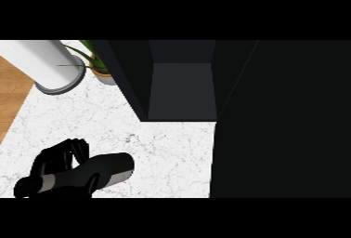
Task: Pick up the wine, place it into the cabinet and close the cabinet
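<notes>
At lower left, the left hand (65, 155) curls around the lying wine bottle (103, 171), open cabinet (182, 88) up-right.

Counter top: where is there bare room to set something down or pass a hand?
Bare marble counter runs between the left hand and the cabinet door, below the open cabinet. It is crowded upper left, where the white cylinder and potted plant stand.

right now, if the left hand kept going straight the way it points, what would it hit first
The left hand would probably meet the left wall of the open dark cabinet first; depth is unclear.
</notes>
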### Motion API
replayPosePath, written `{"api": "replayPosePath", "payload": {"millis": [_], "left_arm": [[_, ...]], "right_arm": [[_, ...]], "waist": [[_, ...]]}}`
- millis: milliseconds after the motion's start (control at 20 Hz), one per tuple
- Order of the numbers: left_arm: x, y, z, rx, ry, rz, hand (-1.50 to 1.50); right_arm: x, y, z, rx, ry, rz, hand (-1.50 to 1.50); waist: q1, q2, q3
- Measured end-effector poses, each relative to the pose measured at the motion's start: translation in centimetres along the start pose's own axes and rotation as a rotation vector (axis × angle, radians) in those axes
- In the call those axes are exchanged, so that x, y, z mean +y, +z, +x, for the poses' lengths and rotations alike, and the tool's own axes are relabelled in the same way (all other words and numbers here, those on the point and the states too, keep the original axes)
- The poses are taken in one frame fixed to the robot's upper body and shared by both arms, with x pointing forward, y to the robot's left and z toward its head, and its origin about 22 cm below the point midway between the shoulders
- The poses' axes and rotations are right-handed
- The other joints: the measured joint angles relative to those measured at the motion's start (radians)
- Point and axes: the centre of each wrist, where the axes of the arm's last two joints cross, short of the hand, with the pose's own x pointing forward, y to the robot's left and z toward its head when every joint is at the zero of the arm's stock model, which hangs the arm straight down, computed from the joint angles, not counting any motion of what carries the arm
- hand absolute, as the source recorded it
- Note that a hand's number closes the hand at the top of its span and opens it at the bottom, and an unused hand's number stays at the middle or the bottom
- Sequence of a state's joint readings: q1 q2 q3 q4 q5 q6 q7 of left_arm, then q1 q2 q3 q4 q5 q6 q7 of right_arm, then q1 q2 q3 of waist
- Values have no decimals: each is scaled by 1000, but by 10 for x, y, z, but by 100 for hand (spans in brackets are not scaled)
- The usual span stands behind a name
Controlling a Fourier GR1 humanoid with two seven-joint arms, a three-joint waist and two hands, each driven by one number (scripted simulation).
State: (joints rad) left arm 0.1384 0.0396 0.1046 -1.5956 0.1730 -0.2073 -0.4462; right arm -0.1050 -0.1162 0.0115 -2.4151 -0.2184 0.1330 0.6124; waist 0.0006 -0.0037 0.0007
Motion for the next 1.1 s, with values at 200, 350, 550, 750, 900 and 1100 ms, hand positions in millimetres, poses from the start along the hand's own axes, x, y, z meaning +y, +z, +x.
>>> {"api": "replayPosePath", "payload": {"millis": [200, 350, 550, 750, 900, 1100], "left_arm": [[-25, -12, 21, 11, 10, -32, 150], [-47, -19, 35, 19, 11, -54, 150], [-75, -33, 54, 35, 19, -82, 150], [-100, -43, 65, 41, 49, -121, 150], [-119, -53, 73, 38, 72, -139, 150], [-153, -69, 86, 35, 91, -137, 150]], "right_arm": [[1, -2, 3, 4, -4, 0, -150], [-1, -2, 3, 2, -2, -8, -150], [-2, -1, 2, 1, 0, -13, -150], [-4, 1, 1, 6, 8, -15, -150], [-2, 3, -2, 13, -4, -8, -150], [-3, 3, -3, -3, 2, -3, -150]], "waist": [[-2, 0, 0], [-3, 1, 0], [-6, 1, 0], [-7, 1, 0], [-10, 1, 0], [-11, 2, 0]]}}
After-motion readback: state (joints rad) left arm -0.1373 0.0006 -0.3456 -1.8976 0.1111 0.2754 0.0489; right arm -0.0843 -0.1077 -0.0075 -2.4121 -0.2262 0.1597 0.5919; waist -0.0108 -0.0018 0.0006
